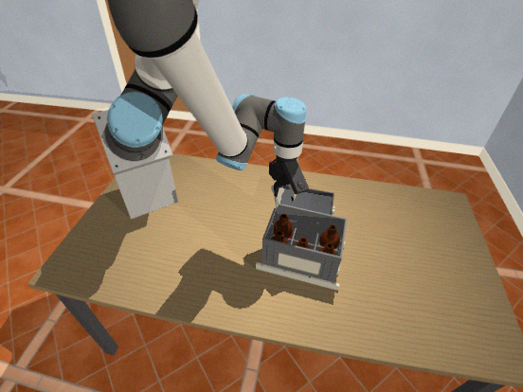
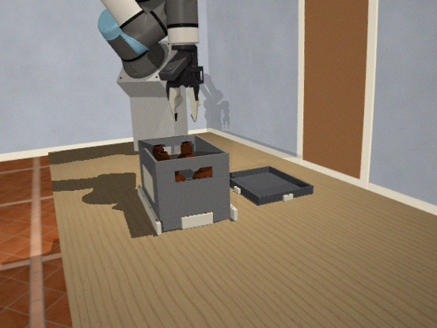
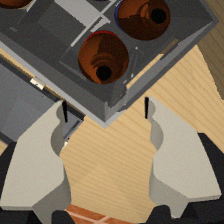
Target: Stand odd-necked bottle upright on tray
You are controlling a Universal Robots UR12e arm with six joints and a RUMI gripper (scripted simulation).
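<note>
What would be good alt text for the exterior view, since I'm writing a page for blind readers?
An open two-jaw gripper hangs above a grey crate of brown bottles. Beside the crate, a low, dark tray lies empty on a wooden table.

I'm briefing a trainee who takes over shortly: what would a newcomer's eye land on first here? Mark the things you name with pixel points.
Probably the big grey-and-white arm (image 1: 204, 92) (image 2: 119, 1), reaching across the table from its pedestal, its gripper (image 1: 285, 201) (image 2: 184, 120) (image 3: 105, 100) open above the table near one corner of the crate. Next, the grey crate (image 1: 303, 276) (image 2: 194, 200) (image 3: 106, 120) with brown bottles inside, and the low dark tray (image 1: 310, 203) (image 2: 265, 181) (image 3: 25, 107) beside it, with no bottle on it.
</note>
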